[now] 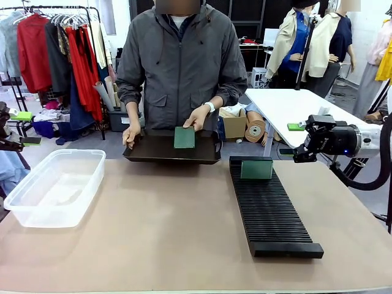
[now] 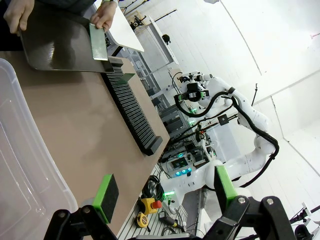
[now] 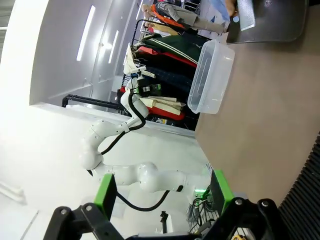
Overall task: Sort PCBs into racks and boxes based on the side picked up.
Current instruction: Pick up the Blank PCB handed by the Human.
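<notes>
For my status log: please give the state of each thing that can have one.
PCB on the tray: tipped up on edge, held by the person's hand.
PCB in the rack: upright in a far-end slot.
rack: one board in it, other slots free.
box: upright, no lid, no board inside.
tray: at the far table edge, gripped by the person.
left gripper: open, holding nothing.
right gripper: open, holding nothing.

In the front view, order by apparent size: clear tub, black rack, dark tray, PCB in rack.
1. clear tub and black rack, about alike
2. dark tray, though farther away
3. PCB in rack
</notes>
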Controlling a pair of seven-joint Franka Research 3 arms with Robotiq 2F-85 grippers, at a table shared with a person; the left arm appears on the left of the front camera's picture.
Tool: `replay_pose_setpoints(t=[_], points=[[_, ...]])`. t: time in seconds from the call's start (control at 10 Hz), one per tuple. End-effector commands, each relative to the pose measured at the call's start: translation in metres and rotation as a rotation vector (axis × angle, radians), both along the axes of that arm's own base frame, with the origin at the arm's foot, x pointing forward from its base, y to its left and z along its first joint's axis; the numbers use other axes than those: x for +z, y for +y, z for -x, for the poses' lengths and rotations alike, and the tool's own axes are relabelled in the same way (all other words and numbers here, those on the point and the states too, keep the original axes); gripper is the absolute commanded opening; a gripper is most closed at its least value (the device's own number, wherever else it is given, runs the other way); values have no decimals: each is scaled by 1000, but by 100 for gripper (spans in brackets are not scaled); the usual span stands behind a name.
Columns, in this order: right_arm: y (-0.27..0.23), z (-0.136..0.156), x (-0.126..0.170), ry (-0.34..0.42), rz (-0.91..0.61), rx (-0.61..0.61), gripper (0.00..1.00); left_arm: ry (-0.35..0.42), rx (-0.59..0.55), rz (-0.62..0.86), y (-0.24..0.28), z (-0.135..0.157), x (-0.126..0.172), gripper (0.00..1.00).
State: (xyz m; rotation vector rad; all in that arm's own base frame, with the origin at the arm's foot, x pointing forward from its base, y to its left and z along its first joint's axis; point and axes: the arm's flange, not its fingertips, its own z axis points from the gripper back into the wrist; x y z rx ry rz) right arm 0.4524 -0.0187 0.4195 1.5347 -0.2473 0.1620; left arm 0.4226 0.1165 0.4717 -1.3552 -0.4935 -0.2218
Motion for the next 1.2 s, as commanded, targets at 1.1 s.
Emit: replay_pose_setpoints(t=[1.1], points=[[0,-1,0,-24,3,0,100,-56,-133,83,-64,-48,-15,100]])
